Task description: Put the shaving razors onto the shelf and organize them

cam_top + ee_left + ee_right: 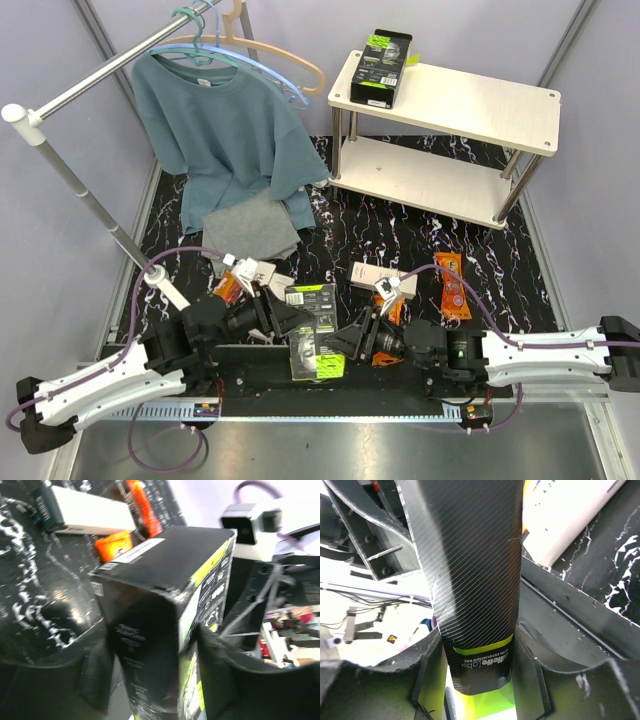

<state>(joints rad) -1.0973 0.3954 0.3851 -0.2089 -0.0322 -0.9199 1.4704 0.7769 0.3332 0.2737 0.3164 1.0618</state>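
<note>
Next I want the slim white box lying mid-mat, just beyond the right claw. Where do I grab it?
Take the slim white box across its narrow width, mid-length, descending from above: it lies flat, long axis left-right, with nothing on top.

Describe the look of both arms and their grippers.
Both arms match: the left arm and right arm have white shell links between black joints and black bases. A purple cable loops along each. The left gripper and right gripper are all black, each two-fingered.
</note>
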